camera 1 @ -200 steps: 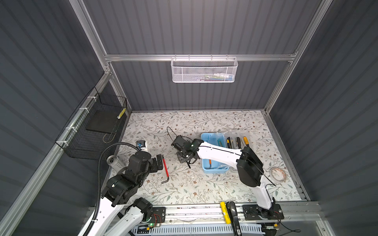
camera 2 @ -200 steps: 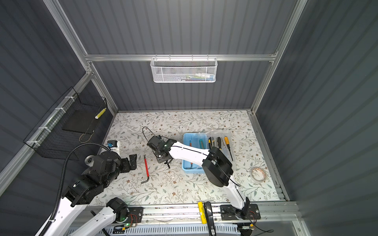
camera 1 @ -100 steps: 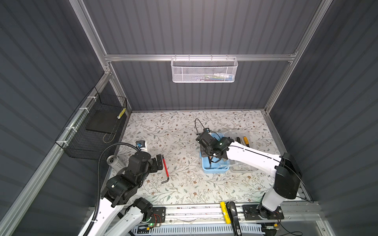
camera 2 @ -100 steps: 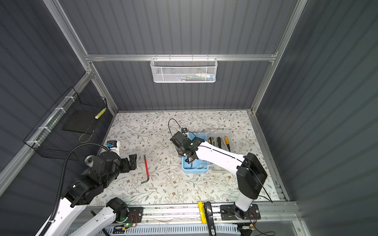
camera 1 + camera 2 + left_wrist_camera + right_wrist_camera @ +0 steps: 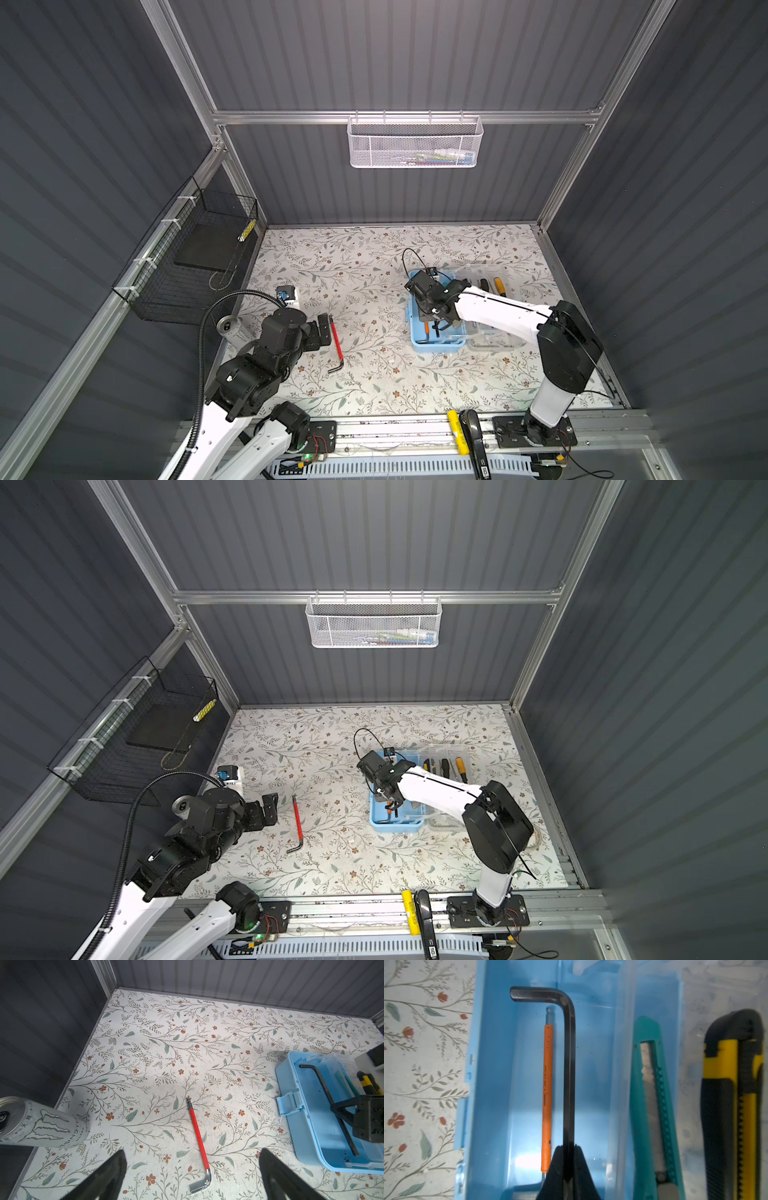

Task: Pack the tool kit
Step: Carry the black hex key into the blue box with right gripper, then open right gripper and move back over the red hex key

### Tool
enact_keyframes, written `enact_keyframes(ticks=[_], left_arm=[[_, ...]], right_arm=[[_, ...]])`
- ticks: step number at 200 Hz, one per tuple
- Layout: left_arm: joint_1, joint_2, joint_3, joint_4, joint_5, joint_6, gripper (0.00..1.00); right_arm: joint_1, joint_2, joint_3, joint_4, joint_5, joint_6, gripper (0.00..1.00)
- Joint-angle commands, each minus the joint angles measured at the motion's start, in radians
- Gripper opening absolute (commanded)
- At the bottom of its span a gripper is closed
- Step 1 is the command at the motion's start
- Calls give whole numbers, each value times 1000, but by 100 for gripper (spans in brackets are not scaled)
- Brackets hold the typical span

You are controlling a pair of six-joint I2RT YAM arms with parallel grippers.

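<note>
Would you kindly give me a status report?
Right gripper shut on black hex key over blue box. Left gripper open. Red hex key unpacked on table. No obstruction.

Tops overhead; wrist cams near (share box (image 5: 492, 1084)).

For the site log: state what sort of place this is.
Likely a robot test cell, not a workshop: grey ribbed walls on an aluminium frame, a floral-papered table, left arm and right arm bolted to a front rail.
</note>
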Motion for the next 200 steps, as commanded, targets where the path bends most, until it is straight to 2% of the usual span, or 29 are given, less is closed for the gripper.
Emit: enact_keyframes(ticks=[1,58,79,106,139,172,200], left_arm=[[0,-2,-3,2,-4,19,100],[0,-4,-3,1,-7,19,99],[0,-7,-4,1,-8,18,100],[0,-8,-6,1,-8,18,99],[0,-4,-2,-1,-7,18,99],[0,-15,-4,1,-14,15,100],[0,-21,-4,-1,-21,12,99]], right_arm=[[-9,31,47,11,25,3,0],[-21,125,84,20,15,3,0],[-23,141,86,21,10,4,6],[-23,142,85,27,3,-4,20],[-22,89,82,9,-4,-12,31],[14,-38,57,33,-16,-48,34],[88,-54,101,85,-103,-95,36]])
